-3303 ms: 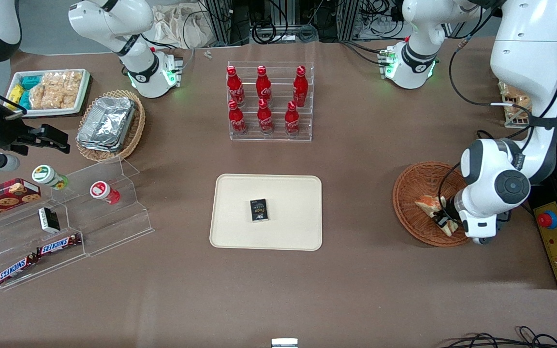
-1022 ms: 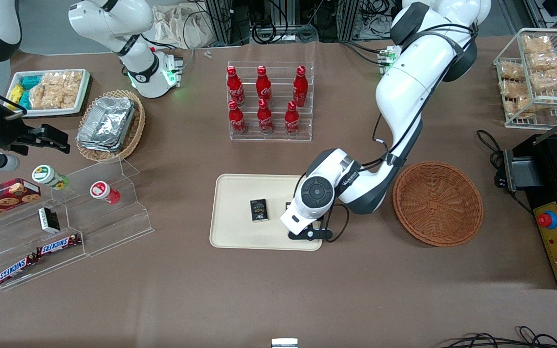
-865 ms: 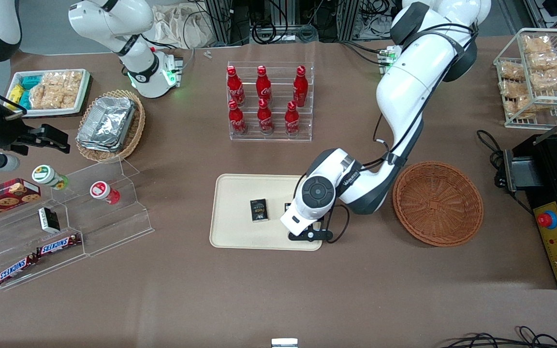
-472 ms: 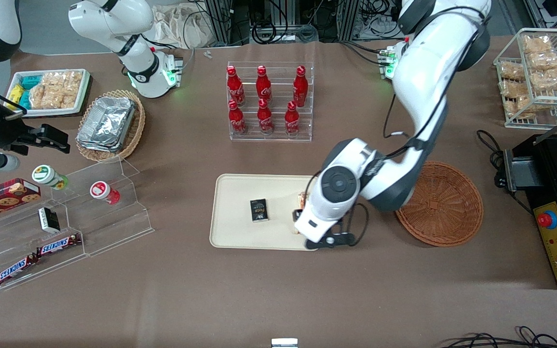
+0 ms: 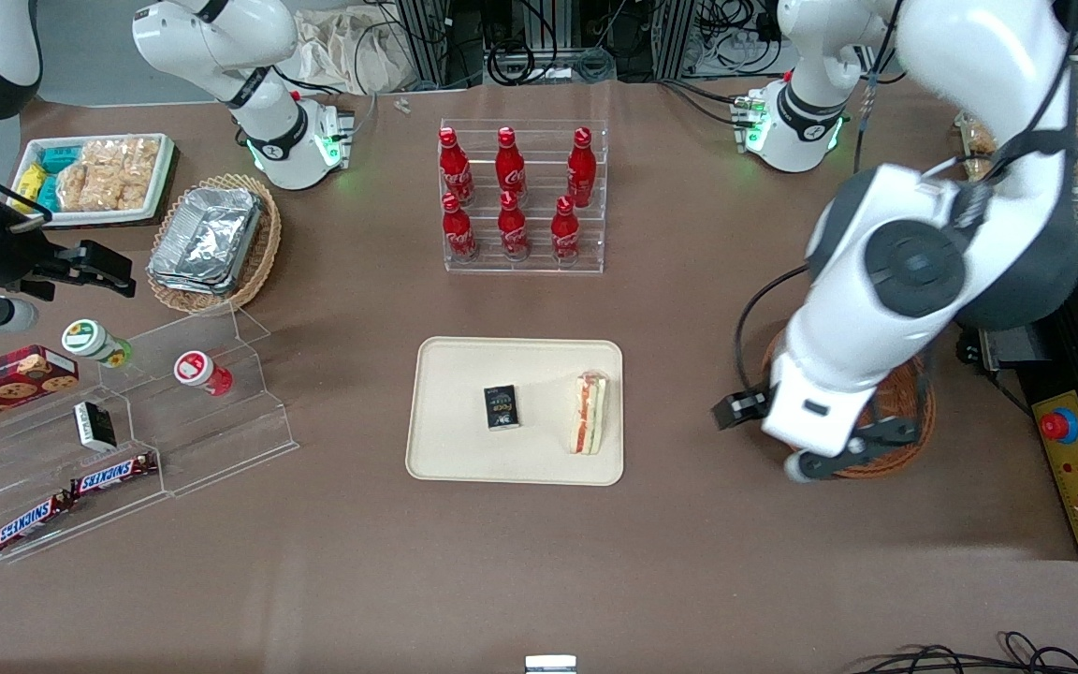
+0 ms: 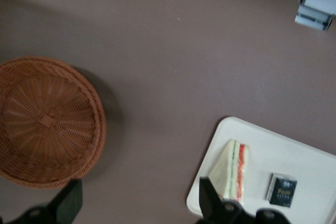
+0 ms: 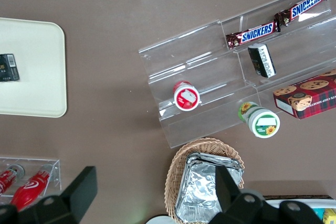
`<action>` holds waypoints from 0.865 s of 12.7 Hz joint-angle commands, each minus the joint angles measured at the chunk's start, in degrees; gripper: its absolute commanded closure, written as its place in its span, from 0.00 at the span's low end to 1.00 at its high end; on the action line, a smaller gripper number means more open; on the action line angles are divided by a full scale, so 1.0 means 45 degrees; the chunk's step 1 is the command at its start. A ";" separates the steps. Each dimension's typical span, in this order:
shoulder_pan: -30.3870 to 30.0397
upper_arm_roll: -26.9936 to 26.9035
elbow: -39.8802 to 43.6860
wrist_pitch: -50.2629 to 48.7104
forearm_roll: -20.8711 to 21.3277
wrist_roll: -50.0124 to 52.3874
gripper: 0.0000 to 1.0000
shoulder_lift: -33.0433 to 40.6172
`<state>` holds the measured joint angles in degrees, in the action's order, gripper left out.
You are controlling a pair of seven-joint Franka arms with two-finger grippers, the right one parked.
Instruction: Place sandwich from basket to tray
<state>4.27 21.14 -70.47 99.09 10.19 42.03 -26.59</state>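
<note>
The brown worktop (image 5: 539,562) carries everything, and the broad strip along its edge nearest the front camera lies bare, as does the stretch between the flat cream-beige rectangular tray (image 5: 464,374) and the round reddish-brown woven wicker basket (image 5: 918,412). The white left arm (image 5: 913,281) hangs raised over the basket toward the working arm's end of the worktop, covering most of it in the front view; the wrist view shows the basket (image 6: 47,121) with nothing in it. The clear acrylic rack of red bottles (image 5: 522,197) stands farther from the front camera than the tray, with open worktop between them. The tray (image 6: 310,153) sits near the middle of the worktop, and the triangular white-bread sandwich with red and green filling (image 5: 588,413) lies on it close to the tray's edge that faces the basket, its filling side turned toward the small black packet (image 5: 502,407) just beside it near the tray's centre, the two apart. In the wrist view the sandwich (image 6: 229,173) rests near the tray's rounded corner. The left arm's pincer (image 6: 137,203) is lifted high above the strip between basket and tray, its dark fingers (image 6: 67,202) spread wide and holding nothing.
</note>
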 commanded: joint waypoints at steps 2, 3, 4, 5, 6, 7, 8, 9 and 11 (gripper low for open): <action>-0.2351 0.0068 -0.4587 0.0520 -0.1541 -0.3318 0.00 0.4144; -0.2723 0.0049 -0.5038 0.0481 -0.1542 -0.4078 0.00 0.4518; -0.3017 0.0010 -0.5410 0.0346 -0.1561 -0.5072 0.00 0.4870; -0.3387 0.0010 -0.5781 0.0286 -0.1561 -0.5739 0.00 0.5202; -0.3777 0.0010 -0.6094 0.0324 -0.1600 -0.6365 0.00 0.5476; -0.4071 0.0010 -0.6097 0.0228 -0.2026 -0.6970 0.00 0.5537; -0.4229 0.0010 -0.6059 0.0246 -0.2397 -0.7305 0.00 0.5537; -0.4230 0.0010 -0.5846 0.0285 -0.2459 -0.7076 0.00 0.5421; -0.4230 0.0010 -0.4950 0.0053 -0.2343 -0.6997 0.00 0.4877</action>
<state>-14.29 20.78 -95.36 99.80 0.36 11.27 -3.58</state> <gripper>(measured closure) 0.000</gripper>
